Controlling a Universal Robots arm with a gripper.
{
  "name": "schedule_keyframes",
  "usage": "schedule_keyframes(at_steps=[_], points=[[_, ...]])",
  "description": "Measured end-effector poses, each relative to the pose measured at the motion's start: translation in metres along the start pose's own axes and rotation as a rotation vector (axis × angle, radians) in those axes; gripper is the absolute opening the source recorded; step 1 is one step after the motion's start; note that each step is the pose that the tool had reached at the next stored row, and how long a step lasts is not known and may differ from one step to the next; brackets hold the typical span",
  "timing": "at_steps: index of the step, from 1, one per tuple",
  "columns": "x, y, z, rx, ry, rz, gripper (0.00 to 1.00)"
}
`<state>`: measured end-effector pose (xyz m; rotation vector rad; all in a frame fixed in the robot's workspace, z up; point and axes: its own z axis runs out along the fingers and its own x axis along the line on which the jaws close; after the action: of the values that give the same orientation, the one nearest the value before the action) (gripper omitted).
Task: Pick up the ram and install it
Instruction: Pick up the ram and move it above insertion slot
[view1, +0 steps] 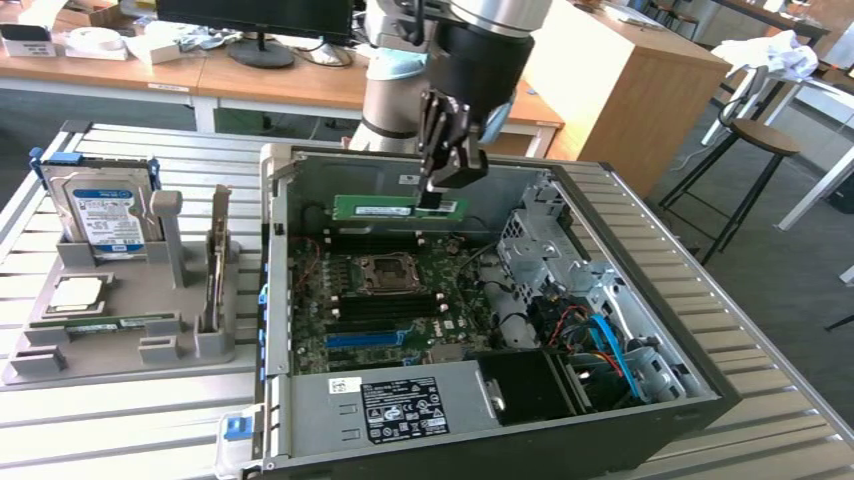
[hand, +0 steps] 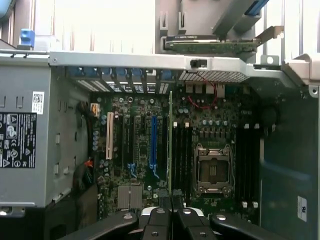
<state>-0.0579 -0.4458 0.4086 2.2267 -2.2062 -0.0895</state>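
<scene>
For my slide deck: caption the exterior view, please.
End effector holds the ram over the motherboard inside the open computer case.

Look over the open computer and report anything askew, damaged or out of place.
Nothing stands out. The gripper is shut on the ram, holding it level above the motherboard in the open case, not yet in a slot. The hard drive stands upright in the grey tray. No spill or damage shows.

Your gripper (view1: 438, 196) clamps the ram (view1: 378, 207) (level, on edge) over the motherboard (view1: 387, 300) inside the open case (view1: 360, 172).
</scene>
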Motion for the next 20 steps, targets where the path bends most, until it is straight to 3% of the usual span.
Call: schedule_keyframes(at_steps=[14,20], points=[[0.000,-0.0284,-0.0011,0.0000,0.0001,0.000,0.11],[0.000,-0.0309,-0.0012,0.0001,0.0000,0.000,0.11]])
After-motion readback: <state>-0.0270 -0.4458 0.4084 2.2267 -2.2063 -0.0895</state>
